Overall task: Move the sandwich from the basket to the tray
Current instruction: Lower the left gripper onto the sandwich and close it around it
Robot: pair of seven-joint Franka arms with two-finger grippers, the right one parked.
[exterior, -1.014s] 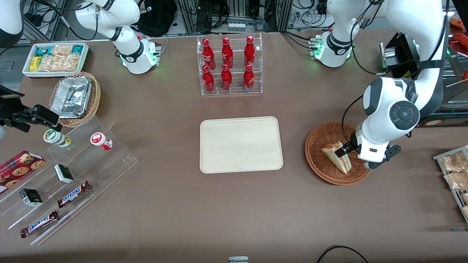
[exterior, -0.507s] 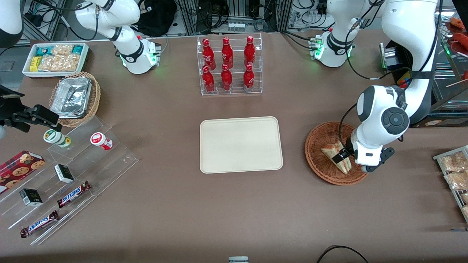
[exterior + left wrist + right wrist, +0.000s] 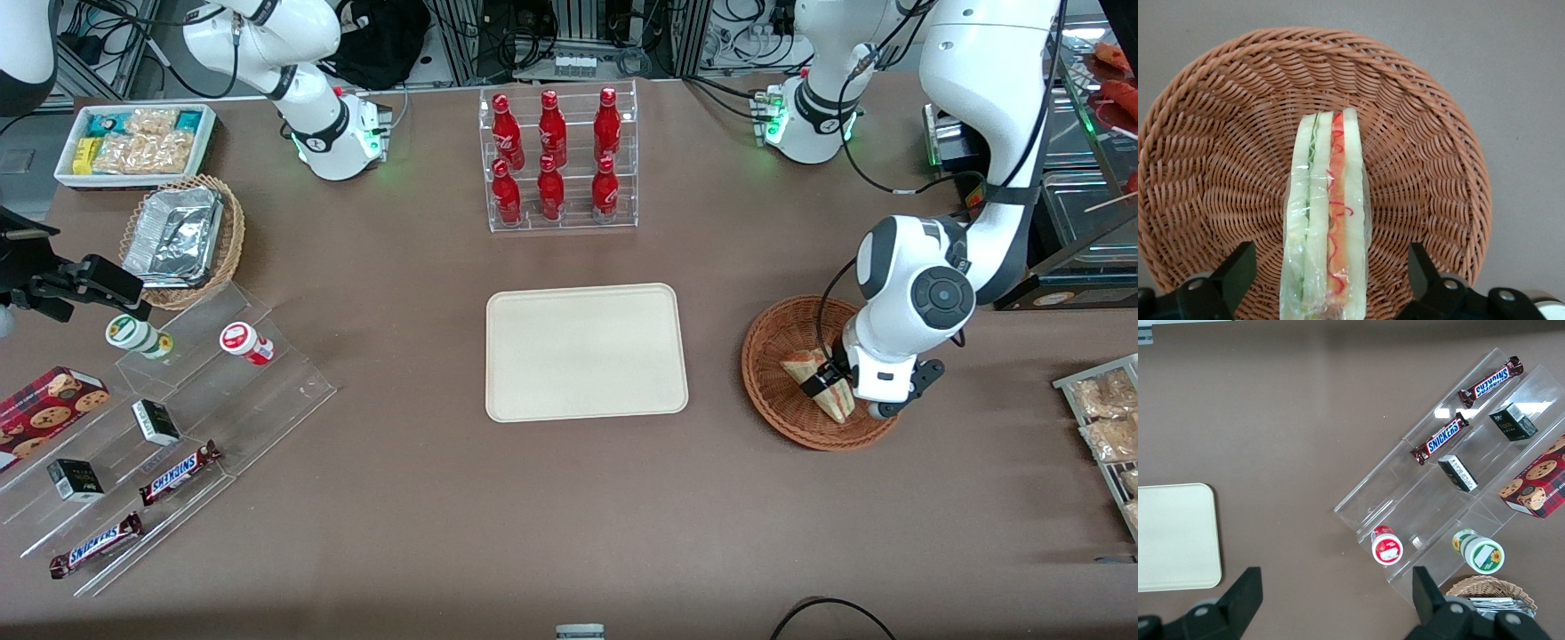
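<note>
The gripper (image 3: 824, 384) was down over the basket (image 3: 775, 351), its two fingers spread wide and straddling the sandwich (image 3: 825, 389), not yet pinching it, with clear gaps on both sides in the wrist view. The arm's wrist hung steeply above the basket's edge toward the working arm's end of the table, forearm rising up and away from the front camera. The sandwich (image 3: 1326, 220) stood on edge in the basket (image 3: 1418, 133), wrapped in clear film, red and green filling showing; nothing else lay in there with it. The tray (image 3: 586, 352) sat bare beside the basket at mid-table, well apart from it. A clear rack of red bottles (image 3: 553, 156) stood farther from the front camera than the tray.
</note>
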